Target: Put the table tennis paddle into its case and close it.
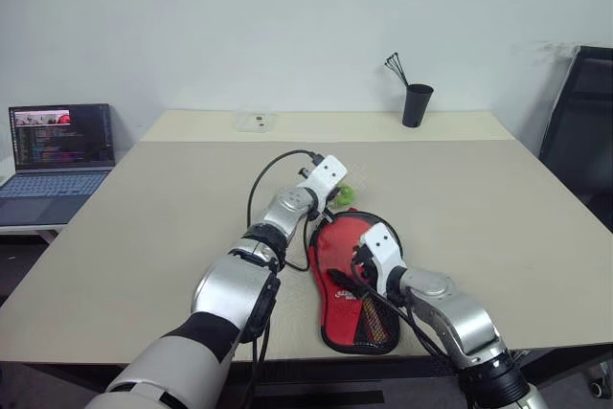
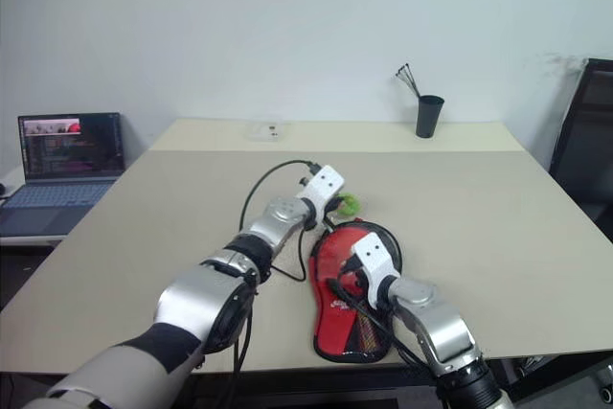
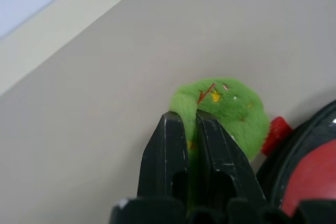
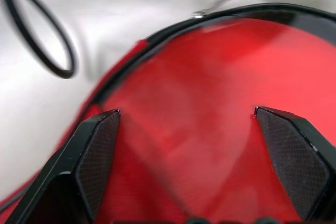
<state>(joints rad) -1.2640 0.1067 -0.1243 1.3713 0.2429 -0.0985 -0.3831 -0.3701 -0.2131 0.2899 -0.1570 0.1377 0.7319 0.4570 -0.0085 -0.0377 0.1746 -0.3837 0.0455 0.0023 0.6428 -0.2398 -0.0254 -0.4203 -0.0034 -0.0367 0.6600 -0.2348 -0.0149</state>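
Red fabric with black edging marks the case (image 1: 352, 280), lying flat on the near middle of the worktop (image 1: 498, 208), its long axis running near to far: round head at the far end, narrow mesh-covered handle end close to the near edge. The table tennis paddle itself I cannot make out apart from the cover; it may already be inside, but the views do not settle that.

At the far rim of the case head sits the fuzzy yellow-green ball (image 3: 223, 111) on its cord, and the left pincer (image 3: 190, 153) is closed to a narrow slit right at that ball, seemingly nipping its fur or the cord. The right pincer (image 4: 186, 163) hangs just over the red face of the case with its jaws spread wide and holding nothing, a little nearer than the left one.

My reading is that closing turns on drawing the ball around the black rim, so the left arm is the one placed for it, while the right could press the cover flat.

Beige worktop, otherwise mostly bare: a black cup of sticks (image 1: 416, 102) and a small clear object (image 1: 255, 122) at the far edge. An open laptop (image 1: 57, 155) sits on a lower surface to the left, a dark chair (image 1: 584, 122) to the right, a white wall behind.
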